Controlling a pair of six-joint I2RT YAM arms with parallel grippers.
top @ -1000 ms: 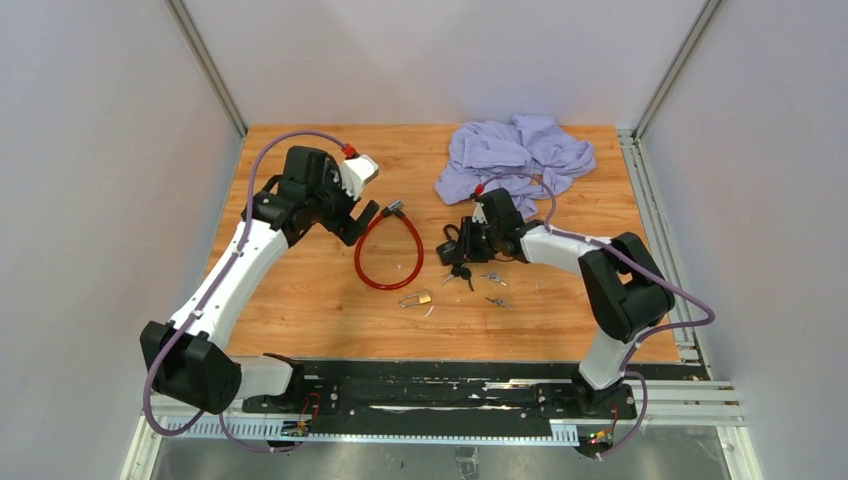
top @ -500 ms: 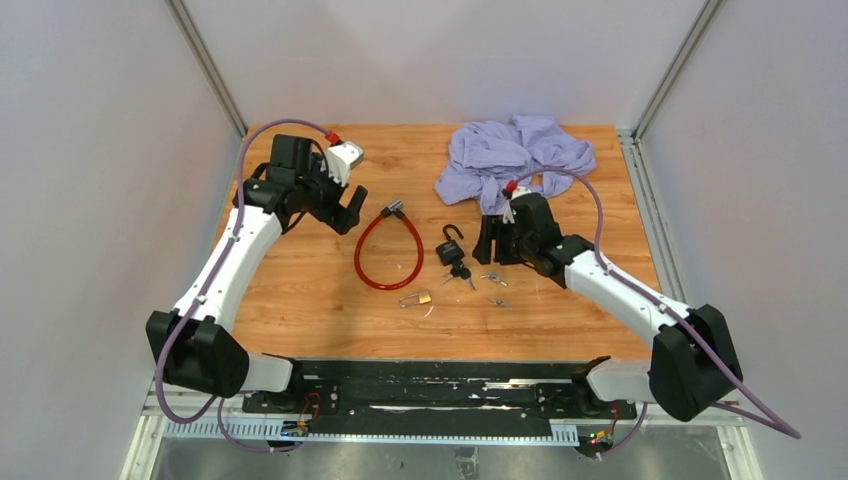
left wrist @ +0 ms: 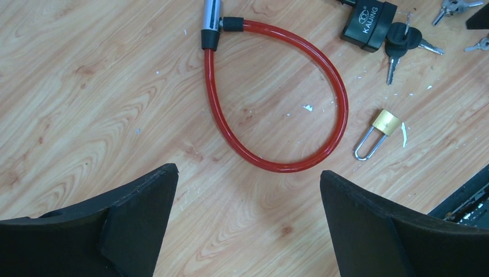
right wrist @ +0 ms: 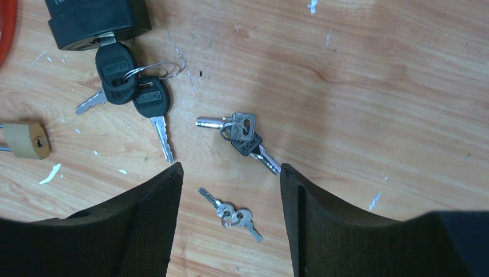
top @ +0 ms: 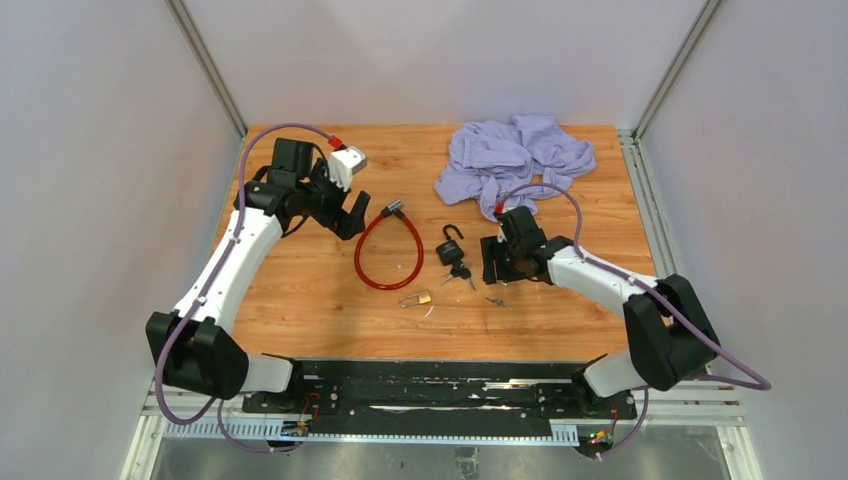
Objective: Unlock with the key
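Right gripper (right wrist: 229, 173) swung off black padlock with raised shackle (top: 452, 243), now spread, empty, above small silver key bunch (right wrist: 242, 134) mid-bench (top: 560, 330). Left gripper (left wrist: 248, 179) spread too, idle. I'd centre, descend straight, pinch key heads.

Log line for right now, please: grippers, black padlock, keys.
left gripper: open, near red cable lock | right gripper: open, empty, over loose keys | black padlock: key inserted, shackle looks open

The black padlock (left wrist: 369, 26) bears the brand word "KAIJING".
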